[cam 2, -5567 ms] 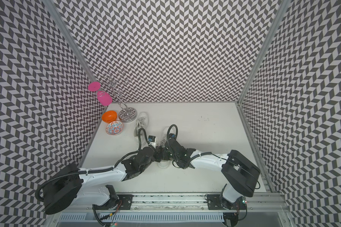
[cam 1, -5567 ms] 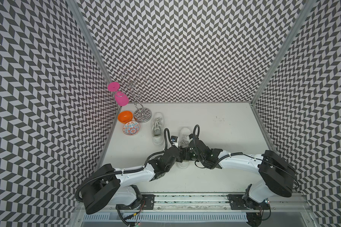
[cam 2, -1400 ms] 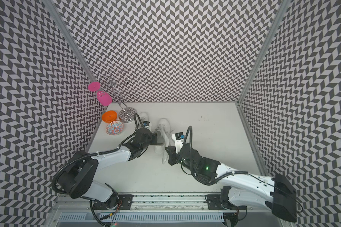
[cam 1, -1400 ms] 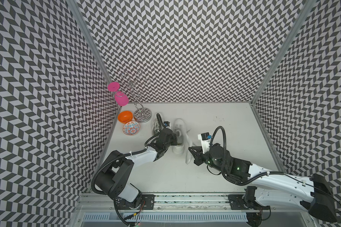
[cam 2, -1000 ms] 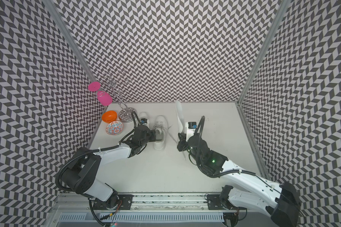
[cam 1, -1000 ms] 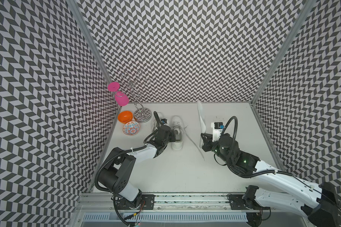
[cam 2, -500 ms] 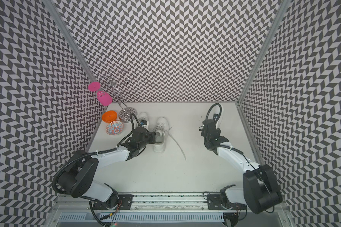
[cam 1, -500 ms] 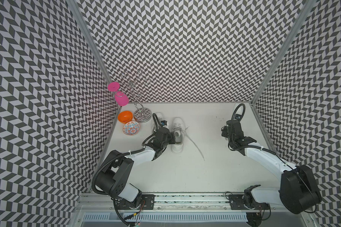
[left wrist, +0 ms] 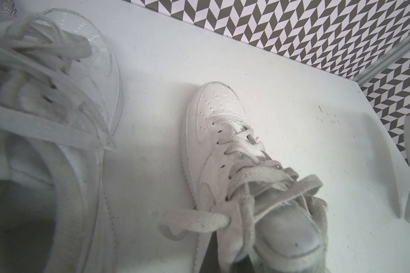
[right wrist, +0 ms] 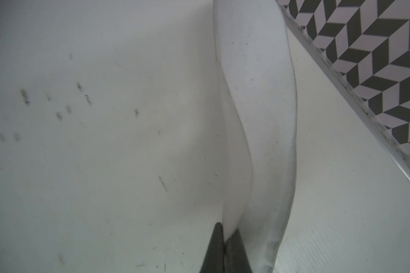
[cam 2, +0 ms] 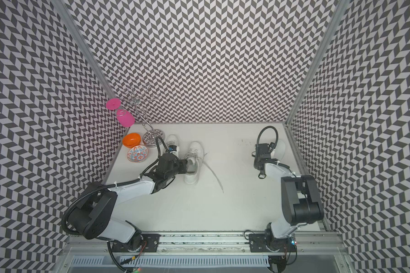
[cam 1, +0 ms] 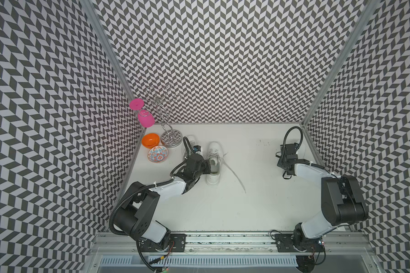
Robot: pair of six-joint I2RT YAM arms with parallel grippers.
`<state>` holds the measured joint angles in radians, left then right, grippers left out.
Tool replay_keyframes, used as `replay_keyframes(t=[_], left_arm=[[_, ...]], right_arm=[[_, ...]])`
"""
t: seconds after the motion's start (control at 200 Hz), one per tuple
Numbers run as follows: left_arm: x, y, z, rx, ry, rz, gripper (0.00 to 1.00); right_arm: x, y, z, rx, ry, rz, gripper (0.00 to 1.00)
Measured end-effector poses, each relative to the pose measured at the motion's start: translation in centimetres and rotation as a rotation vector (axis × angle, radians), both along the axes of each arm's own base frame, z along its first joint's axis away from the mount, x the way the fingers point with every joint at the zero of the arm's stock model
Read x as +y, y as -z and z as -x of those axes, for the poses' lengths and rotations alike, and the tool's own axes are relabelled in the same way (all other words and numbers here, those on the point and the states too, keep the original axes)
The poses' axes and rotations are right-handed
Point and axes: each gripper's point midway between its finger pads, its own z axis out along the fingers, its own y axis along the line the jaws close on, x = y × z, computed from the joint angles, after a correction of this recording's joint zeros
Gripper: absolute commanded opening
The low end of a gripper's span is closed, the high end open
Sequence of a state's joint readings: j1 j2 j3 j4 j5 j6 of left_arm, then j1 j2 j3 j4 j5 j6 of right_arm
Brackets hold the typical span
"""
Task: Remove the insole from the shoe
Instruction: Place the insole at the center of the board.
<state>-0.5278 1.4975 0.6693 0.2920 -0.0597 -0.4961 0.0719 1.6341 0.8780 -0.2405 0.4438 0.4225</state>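
Observation:
A white shoe (cam 1: 214, 165) stands left of the table's middle, toe toward the back wall, and also shows in the left wrist view (left wrist: 213, 132). My left gripper (cam 1: 208, 163) is shut on the side of the shoe's opening, beside the laces. The white insole (cam 2: 279, 148) is out of the shoe, at the far right by the side wall. My right gripper (right wrist: 225, 237) is shut on the side edge of the insole (right wrist: 258, 106). The insole hangs low over the table, edge-on and curved.
A second white shoe (cam 1: 191, 141) lies just left of the held one, partly under my left arm. At the back left stand a wire rack (cam 1: 172, 140) with a pink glass (cam 1: 146, 119), an orange bowl (cam 1: 150, 140) and a patterned bowl (cam 1: 158, 154). A long thin lace (cam 1: 234, 176) trails right from the shoe.
My right arm swung the insole from above the table's middle to the far right wall and lowered it. The left gripper kept its hold on the shoe.

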Motion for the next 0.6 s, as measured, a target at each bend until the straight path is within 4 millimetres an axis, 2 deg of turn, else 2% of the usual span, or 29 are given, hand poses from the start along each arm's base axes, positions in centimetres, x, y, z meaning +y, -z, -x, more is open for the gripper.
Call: replay_keyframes(t=[0.115,0.16,0.19,0.235,0.305,0.421,0.601], left_arm=[[-0.1,-0.1,0.0,-0.002,0.002,0.003,0.00],[-0.1,-0.1,0.0,-0.003,0.004,0.006,0.00],[-0.1,-0.1,0.0,-0.003,0.003,0.007,0.00],[-0.1,-0.1,0.0,-0.002,0.003,0.008,0.00],[-0.2,-0.1,0.0,-0.002,0.004,0.009,0.00],[-0.4,-0.1,0.1,0.000,0.005,0.015,0.00],[-1.9,-0.6,0.0,0.004,0.023,0.034,0.00]], right_arm=[[0.2,2.4,0.1,0.076,-0.010,-0.027,0.00],[0.4,3.0,0.2,0.095,-0.014,-0.036,0.03],[0.5,3.1,0.3,0.102,-0.017,-0.041,0.08],[0.6,3.2,0.4,0.106,-0.019,-0.047,0.23],[0.8,3.2,0.4,0.106,-0.026,-0.058,0.39],[1.0,2.3,0.5,0.084,-0.029,-0.072,0.61],[1.3,-1.1,0.5,-0.015,-0.037,-0.096,0.78]])
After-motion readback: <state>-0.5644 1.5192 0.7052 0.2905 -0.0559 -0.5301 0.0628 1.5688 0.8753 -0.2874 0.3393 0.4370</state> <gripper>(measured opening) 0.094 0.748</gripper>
